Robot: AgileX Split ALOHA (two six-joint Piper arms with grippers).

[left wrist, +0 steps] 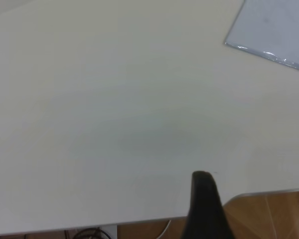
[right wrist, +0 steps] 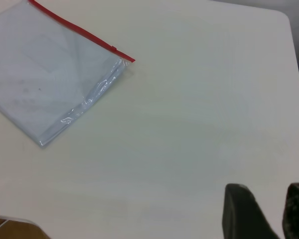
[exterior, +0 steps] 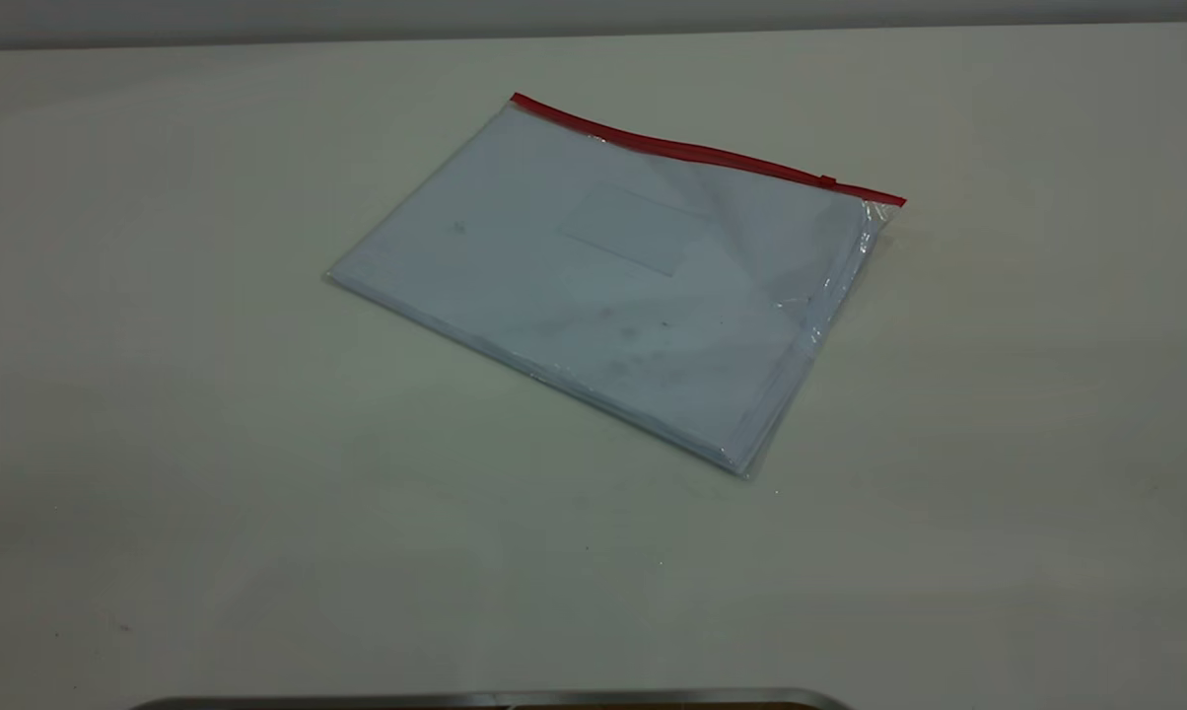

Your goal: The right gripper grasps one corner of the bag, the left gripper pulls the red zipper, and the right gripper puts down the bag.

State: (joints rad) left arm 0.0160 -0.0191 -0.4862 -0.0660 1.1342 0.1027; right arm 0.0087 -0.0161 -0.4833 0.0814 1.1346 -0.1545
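While the bag [exterior: 608,281] lies flat on the table [exterior: 160,444], neither gripper touches it. The bag sits toward the far centre of the table in the exterior view, turned at an angle to the table edges, with a faint rectangular label patch [exterior: 633,229] near its middle. The red zipper [exterior: 702,153] runs along the far long edge of the bag, and the small slider tab [exterior: 828,180] sits close to the right-hand end of that strip. The plastic at the short edge on the right side is wrinkled and glossy. The right gripper [right wrist: 266,211] appears only in the right wrist view, above bare table and well apart from the zipper-end corner of the bag [right wrist: 55,79]; its two dark fingertips stand apart with a gap between them and hold nothing. The left gripper [left wrist: 205,209] appears only in the left wrist view as a single dark finger near the table edge, well apart from the bag corner [left wrist: 274,35] seen there. Whether the left gripper is spread or closed cannot be determined from these views. Neither arm appears in the exterior view.
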